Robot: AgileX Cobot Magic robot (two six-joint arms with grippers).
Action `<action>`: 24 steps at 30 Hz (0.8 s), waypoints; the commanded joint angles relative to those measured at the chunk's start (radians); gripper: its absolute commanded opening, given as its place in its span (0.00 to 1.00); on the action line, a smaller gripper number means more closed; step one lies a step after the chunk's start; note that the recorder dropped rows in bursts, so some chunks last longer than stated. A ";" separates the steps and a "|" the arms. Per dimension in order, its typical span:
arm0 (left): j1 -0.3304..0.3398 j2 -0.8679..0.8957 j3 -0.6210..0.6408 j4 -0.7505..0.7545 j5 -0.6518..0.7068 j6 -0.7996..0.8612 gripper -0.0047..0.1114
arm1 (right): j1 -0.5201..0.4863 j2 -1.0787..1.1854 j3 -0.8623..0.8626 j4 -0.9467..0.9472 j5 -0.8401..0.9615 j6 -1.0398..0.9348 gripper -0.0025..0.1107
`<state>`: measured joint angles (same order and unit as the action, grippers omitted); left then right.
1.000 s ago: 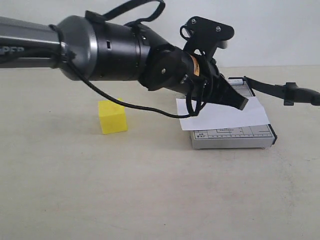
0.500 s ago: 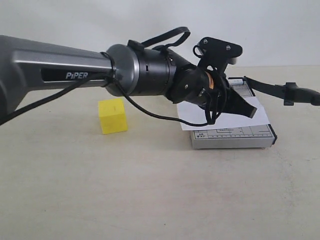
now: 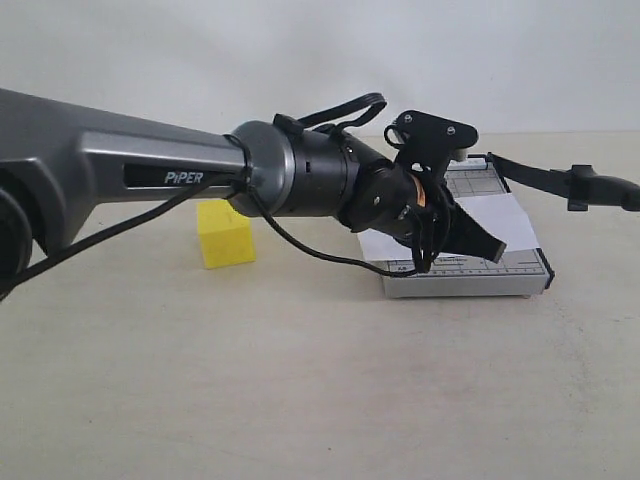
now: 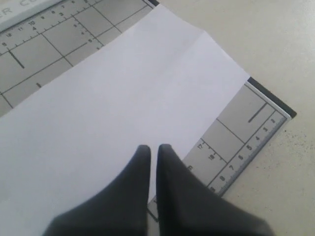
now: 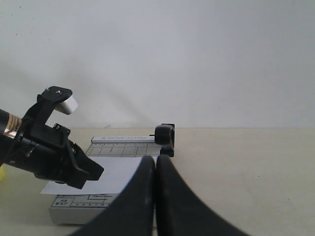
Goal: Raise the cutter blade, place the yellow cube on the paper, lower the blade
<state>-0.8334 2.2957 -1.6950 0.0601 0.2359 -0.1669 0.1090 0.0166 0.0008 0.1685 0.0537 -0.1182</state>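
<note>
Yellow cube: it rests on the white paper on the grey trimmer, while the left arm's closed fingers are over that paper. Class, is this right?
No. The yellow cube is not on the paper; it stands on the table, apart from the grey trimmer, as the exterior view shows. The left arm's closed fingers are indeed over that paper.

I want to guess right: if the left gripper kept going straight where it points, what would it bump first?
Probably the paper. The shut left gripper aims down at it, near the edge over the grey trimmer; depth is hard to judge.
</note>
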 commanded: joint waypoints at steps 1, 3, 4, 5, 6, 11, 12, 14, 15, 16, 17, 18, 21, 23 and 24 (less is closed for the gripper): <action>-0.005 0.026 -0.011 -0.011 -0.007 0.004 0.08 | 0.001 -0.006 -0.001 -0.002 -0.012 0.005 0.02; -0.005 0.038 -0.020 -0.011 -0.012 0.004 0.08 | 0.001 -0.006 -0.001 -0.002 -0.012 0.005 0.02; -0.005 0.041 -0.024 -0.011 -0.018 0.004 0.08 | 0.001 -0.006 -0.001 -0.002 -0.012 0.005 0.02; -0.005 0.043 -0.024 -0.011 -0.026 0.004 0.08 | 0.001 -0.006 -0.001 -0.002 -0.012 0.005 0.02; -0.006 0.048 -0.024 -0.013 -0.036 0.004 0.08 | 0.001 -0.006 -0.001 -0.002 -0.012 0.005 0.02; -0.018 0.074 -0.037 -0.019 -0.051 0.004 0.08 | 0.001 -0.006 -0.001 -0.002 -0.012 0.005 0.02; -0.023 0.081 -0.044 -0.019 -0.049 0.004 0.08 | 0.001 -0.006 -0.001 -0.002 -0.012 0.005 0.02; -0.028 0.092 -0.057 -0.019 -0.049 0.004 0.08 | 0.001 -0.006 -0.001 -0.002 -0.012 0.005 0.02; -0.030 0.096 -0.063 -0.019 -0.049 0.004 0.08 | 0.001 -0.006 -0.001 -0.002 -0.012 0.005 0.02; -0.031 0.101 -0.067 -0.019 -0.049 0.004 0.08 | 0.001 -0.006 -0.001 -0.002 -0.012 0.005 0.02; -0.036 0.105 -0.073 -0.019 -0.049 0.004 0.08 | 0.001 -0.006 -0.001 -0.002 -0.012 0.005 0.02; -0.038 0.109 -0.073 -0.019 -0.055 0.009 0.08 | 0.001 -0.006 -0.001 -0.002 -0.012 0.005 0.02; -0.044 0.112 -0.073 -0.019 -0.060 0.012 0.08 | 0.001 -0.006 -0.001 -0.002 -0.012 0.005 0.02; -0.046 0.117 -0.073 -0.019 -0.062 0.032 0.08 | 0.001 -0.006 -0.001 -0.002 -0.012 0.005 0.02; -0.048 0.118 -0.073 -0.019 -0.064 0.043 0.08 | 0.001 -0.006 -0.001 -0.002 -0.012 0.005 0.02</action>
<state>-0.8696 2.4007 -1.7663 0.0521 0.1635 -0.1505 0.1090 0.0166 0.0008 0.1685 0.0476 -0.1182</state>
